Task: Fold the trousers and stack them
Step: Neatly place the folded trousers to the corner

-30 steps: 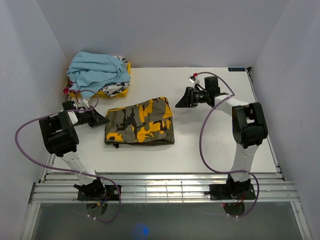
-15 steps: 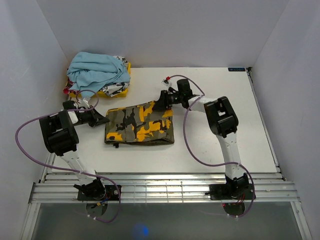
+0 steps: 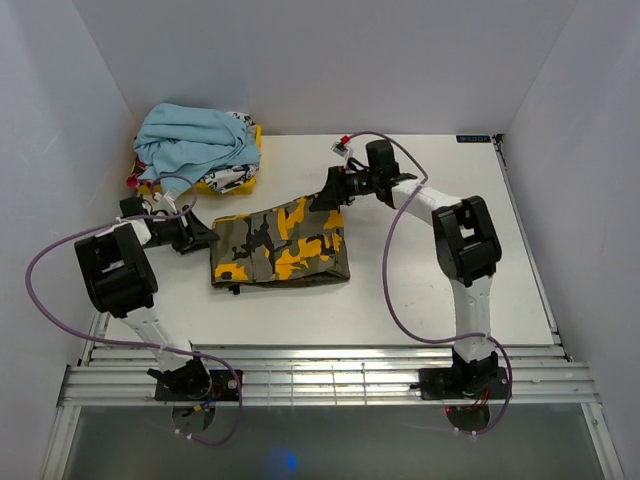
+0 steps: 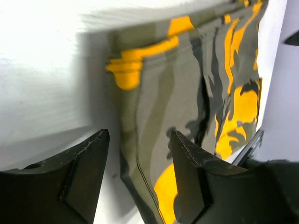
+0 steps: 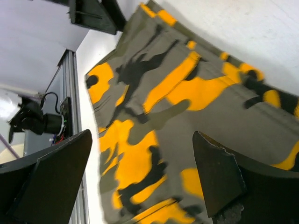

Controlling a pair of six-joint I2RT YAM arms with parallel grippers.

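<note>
Light blue garment (image 3: 190,140), yellow printed garment (image 3: 226,183), white table (image 3: 520,190)

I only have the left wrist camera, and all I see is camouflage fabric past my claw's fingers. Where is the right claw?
Observer: In the top view, the right claw is at the far right corner of the folded camouflage trousers.
Operator: Open or shut?
Observer: Open. Its wrist view shows both fingers spread wide over the fabric.
Operator: Anything else nearby?
Observer: A light blue garment is heaped on a yellow and white printed garment at the far left.
</note>
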